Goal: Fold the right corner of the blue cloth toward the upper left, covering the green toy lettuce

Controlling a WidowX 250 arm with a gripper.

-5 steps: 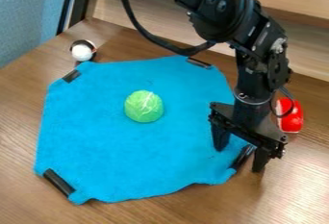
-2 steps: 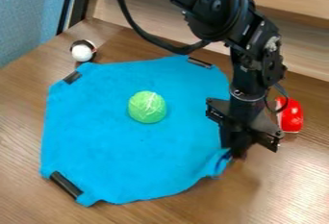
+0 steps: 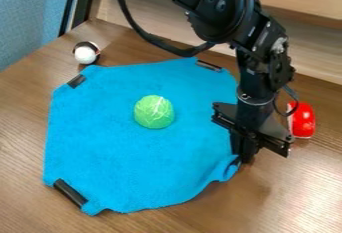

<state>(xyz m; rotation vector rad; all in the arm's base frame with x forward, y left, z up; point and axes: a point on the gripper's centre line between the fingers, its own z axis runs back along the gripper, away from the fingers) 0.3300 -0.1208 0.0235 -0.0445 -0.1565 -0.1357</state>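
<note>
Blue cloth [image 3: 133,162] lies beneath a green ball [image 3: 153,112], one corner puckered because the black gripper [image 3: 246,159] pinches it closed.

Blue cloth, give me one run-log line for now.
gripper: closed on corner | blue cloth: corner bunched at gripper | green ball: on cloth | red object: off cloth

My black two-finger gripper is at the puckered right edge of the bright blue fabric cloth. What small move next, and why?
Probably a slight, slow lift of the gripper to test its hold. The cloth puckers right at the closed fingers, which suggests a pinch, though the fingertips partly hide it. I'd go gently, since the round green, white-veined object rests on the same cloth.
</note>
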